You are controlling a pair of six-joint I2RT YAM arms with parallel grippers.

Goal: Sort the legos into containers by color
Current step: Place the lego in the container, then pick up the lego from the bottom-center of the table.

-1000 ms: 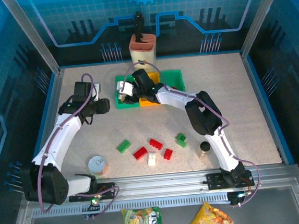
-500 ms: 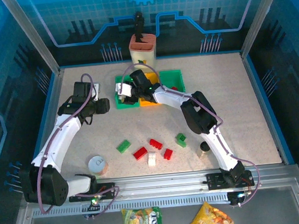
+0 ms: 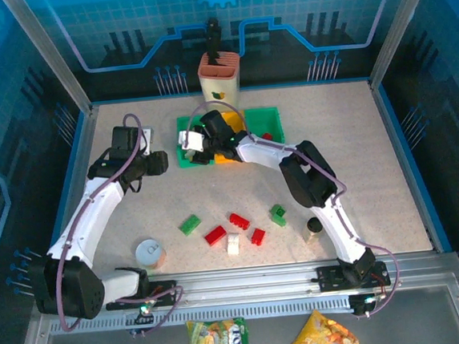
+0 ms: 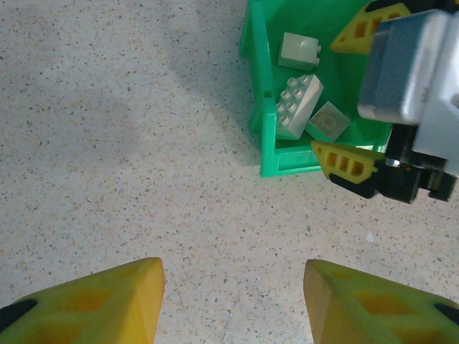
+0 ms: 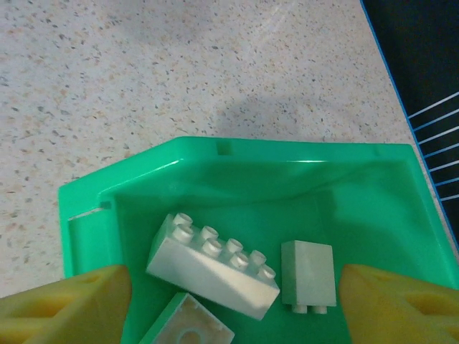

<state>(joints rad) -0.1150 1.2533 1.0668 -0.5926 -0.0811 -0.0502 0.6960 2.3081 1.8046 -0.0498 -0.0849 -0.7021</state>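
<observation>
The right arm [image 3: 268, 154] stretches toward 11 o'clock, right fingers [image 5: 64, 301] spread above the green bin [image 5: 215, 147]. The left fingers [image 4: 93, 308] gape at its 9 o'clock, apparently empty.

Three white legos [image 4: 300, 106] inside green bin [image 4: 285, 162]

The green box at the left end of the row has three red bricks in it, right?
Not quite. The three bricks in that green bin are white, not red. The right wrist view shows them lying inside it, and the left wrist view shows the same three white pieces.
</observation>
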